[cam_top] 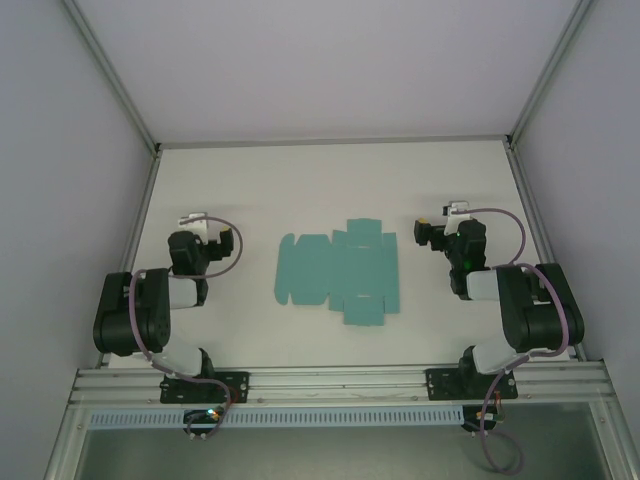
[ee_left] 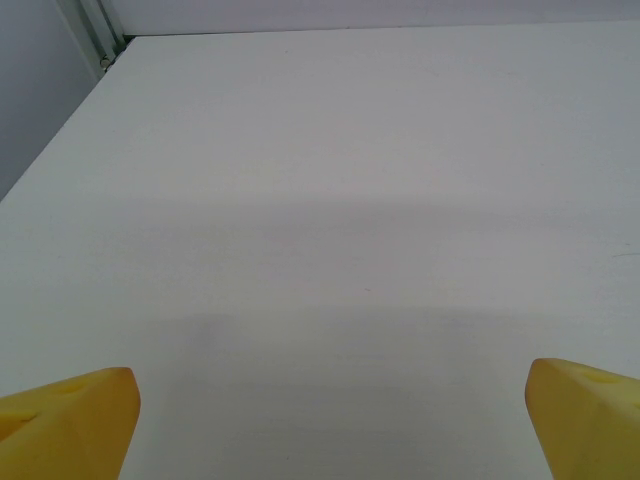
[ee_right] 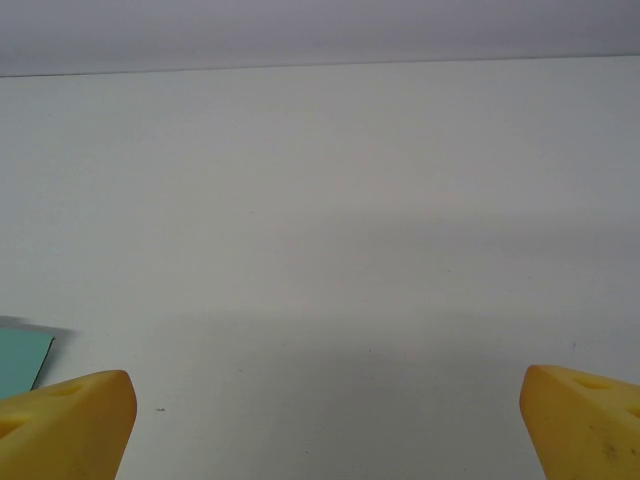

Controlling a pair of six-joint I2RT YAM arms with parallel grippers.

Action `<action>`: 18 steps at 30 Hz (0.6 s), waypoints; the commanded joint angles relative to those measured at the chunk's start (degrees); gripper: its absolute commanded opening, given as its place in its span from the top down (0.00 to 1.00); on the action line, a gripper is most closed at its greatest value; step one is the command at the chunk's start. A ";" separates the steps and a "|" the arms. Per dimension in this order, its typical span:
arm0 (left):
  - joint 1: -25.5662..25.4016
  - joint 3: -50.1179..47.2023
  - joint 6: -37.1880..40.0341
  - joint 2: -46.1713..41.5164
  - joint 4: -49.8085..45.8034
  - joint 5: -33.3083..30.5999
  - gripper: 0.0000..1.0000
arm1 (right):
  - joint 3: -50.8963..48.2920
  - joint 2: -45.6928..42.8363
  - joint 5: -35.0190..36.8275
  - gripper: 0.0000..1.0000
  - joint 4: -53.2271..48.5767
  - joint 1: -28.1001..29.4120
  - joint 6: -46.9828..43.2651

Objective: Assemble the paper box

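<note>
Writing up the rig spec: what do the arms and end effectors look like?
The left arm and right arm match: chunky black links, white segments between, a greyish-purple cable looping along each. The left end effector and right end effector have blunt yellow wedge fingertips. No markings legible.

A white surface (cam_top: 330,180) is boxed in by pale walls: back wall (cam_top: 330,60) at 12 o'clock, left wall (cam_top: 50,150) at 9, right wall (cam_top: 600,120) at 3. A metal rail (cam_top: 340,380) edges 6 o'clock. The light is soft and even.
</note>
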 commanded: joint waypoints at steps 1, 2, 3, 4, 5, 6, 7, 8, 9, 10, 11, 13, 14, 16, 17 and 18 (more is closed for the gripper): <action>0.01 1.44 1.10 0.46 1.26 0.04 0.00 | 0.51 0.26 -0.54 0.00 1.09 0.07 0.42; 0.02 1.49 1.05 0.41 1.27 0.04 0.00 | 0.53 0.23 -0.57 0.00 1.13 0.07 0.49; 0.02 1.45 1.07 0.42 1.29 0.08 0.00 | 0.55 0.24 -0.57 0.00 1.07 0.07 0.48; 0.04 1.53 1.10 0.38 1.30 0.06 0.00 | 0.53 0.22 -0.57 0.00 1.10 0.10 0.51; -0.02 1.49 1.07 0.44 1.25 0.09 0.00 | 0.57 0.26 -0.55 0.00 1.15 0.08 0.43; 0.06 1.46 1.11 0.44 1.31 0.06 0.00 | 0.48 0.25 -0.57 0.00 1.14 0.07 0.44; 0.03 1.49 1.10 0.42 1.27 0.04 0.00 | 0.48 0.23 -0.57 0.00 1.14 0.07 0.42; -0.01 1.45 1.03 0.37 1.32 0.04 0.00 | 0.48 0.24 -0.56 0.00 1.11 0.08 0.42; 0.06 1.47 1.11 0.42 1.30 0.04 0.00 | 0.48 0.23 -0.56 0.00 1.11 0.11 0.43; 0.06 1.50 1.07 0.37 1.30 -0.14 0.02 | 0.48 0.24 -0.56 0.00 1.11 0.07 0.44; 0.02 1.48 1.11 0.42 1.25 0.04 0.04 | 0.48 0.21 -0.57 0.00 1.18 0.08 0.46; -0.01 1.52 1.12 0.37 1.25 -0.03 0.05 | 0.36 0.17 -0.56 0.00 1.31 0.08 0.44; -0.10 1.67 1.19 0.22 1.28 -0.51 0.05 | 0.22 -0.01 -0.72 0.00 1.50 0.07 0.42; -0.43 3.25 0.98 -3.65 -4.70 -2.37 0.00 | 1.00 -2.17 -0.91 0.00 -1.58 0.14 0.38; -0.57 3.97 0.98 -6.61 -8.50 -2.19 0.00 | 1.77 -4.10 -0.44 0.00 -4.65 0.07 0.34; -0.75 4.45 1.08 -9.72 -11.83 -2.53 0.00 | 2.95 -6.17 0.10 0.01 -8.53 0.07 0.44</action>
